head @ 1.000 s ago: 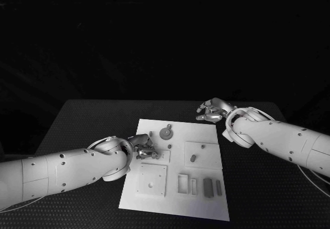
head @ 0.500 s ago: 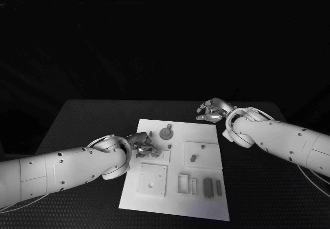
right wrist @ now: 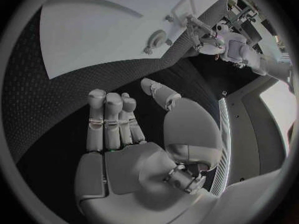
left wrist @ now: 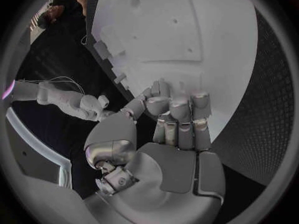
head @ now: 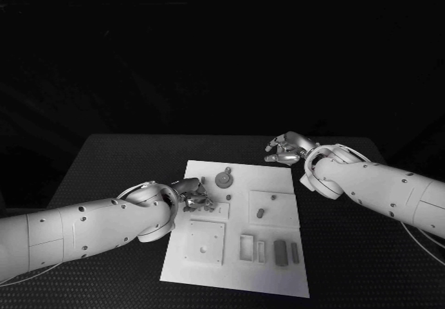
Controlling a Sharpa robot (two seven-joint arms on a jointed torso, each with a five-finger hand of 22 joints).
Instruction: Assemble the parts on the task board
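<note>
Counter (head: 111,154): black, carries everything, and your board (head: 278,270) lies flat in the middle so both arms reach it.

Board: white, with raised square plates and slots. Parts sit spread over it, well apart, each near its own seat as far as you can judge. A round part (head: 224,178) lies near the far edge, a small peg (head: 260,212) on the square plate at mid-board, and bars (head: 280,248) lie beside the empty near slots.

Left hand (head: 192,196): over the board's left edge, just beside a small plate. Fingers are curled in close together in the left wrist view (left wrist: 177,129), tips down at the board. You cannot tell whether they pinch a part; nothing shows between them. Likely you are working a small piece at that spot.

Right hand (head: 287,149): hangs off the board's far right corner, over bare counter. In the right wrist view (right wrist: 134,149) fingers are loosely bent, thumb apart, nothing in them. Looks parked clear so the left has room.
</note>
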